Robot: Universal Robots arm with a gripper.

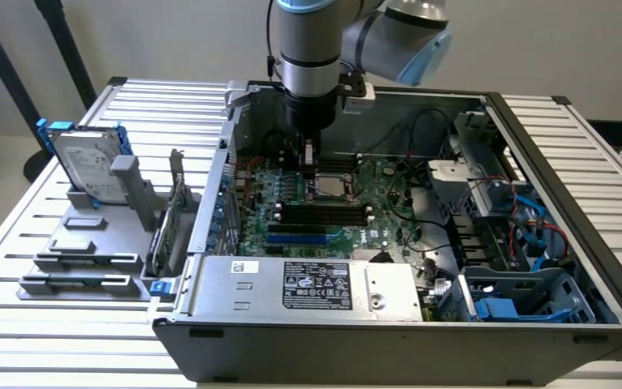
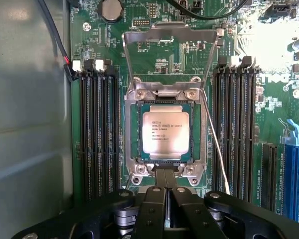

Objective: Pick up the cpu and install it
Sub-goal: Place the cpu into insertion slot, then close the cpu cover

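The cpu (image 2: 165,132), a small square chip with a dull silver top and printed text, lies flat in the socket frame (image 2: 131,149) on the green motherboard. The socket's metal load plate (image 2: 169,37) stands swung up and open behind it. My gripper (image 2: 165,180) is shut, its two black fingers pressed together just off the socket's near edge, with nothing between them. In the exterior view the gripper (image 1: 308,168) hangs straight down inside the open computer case, just left of the cpu (image 1: 330,189).
Black memory slots (image 2: 97,134) flank the socket on both sides, and a thin lever wire (image 2: 215,144) runs beside it. Outside the case, a hard drive with blue rails (image 1: 87,166) stands in a grey holder. The power supply box (image 1: 305,284) and cables (image 1: 424,130) crowd the case.
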